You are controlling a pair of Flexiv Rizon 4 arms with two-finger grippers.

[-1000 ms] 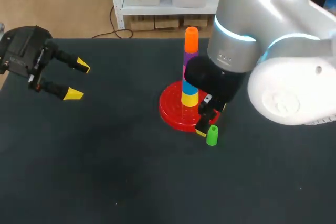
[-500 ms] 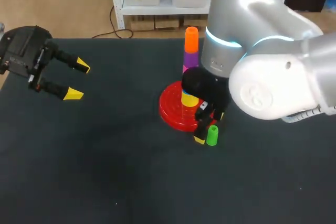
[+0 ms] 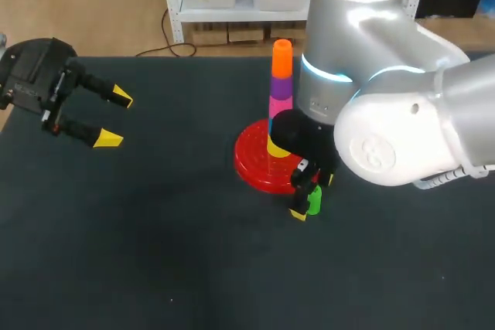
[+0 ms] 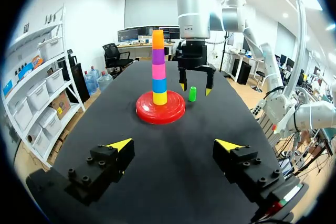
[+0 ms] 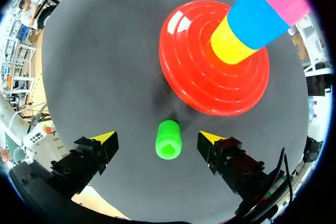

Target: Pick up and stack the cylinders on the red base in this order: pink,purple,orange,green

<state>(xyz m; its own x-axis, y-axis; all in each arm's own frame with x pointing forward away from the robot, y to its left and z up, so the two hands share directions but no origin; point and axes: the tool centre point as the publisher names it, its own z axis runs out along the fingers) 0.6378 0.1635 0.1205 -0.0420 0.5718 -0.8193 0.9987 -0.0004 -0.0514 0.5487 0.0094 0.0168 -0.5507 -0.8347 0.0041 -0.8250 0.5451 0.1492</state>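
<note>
Surface: dark; red base sat ahead of right jaws.
Right jaws: spread; green cylinder stood between, untouched.
Left jaws: spread, empty.

The green cylinder stands upright between the spread fingers of the right gripper, with a free gap on each side. Just ahead of it, the red base and its tall stack of cylinders block the way. The left gripper is well apart from them, and only the dark table surface lies between.
</note>
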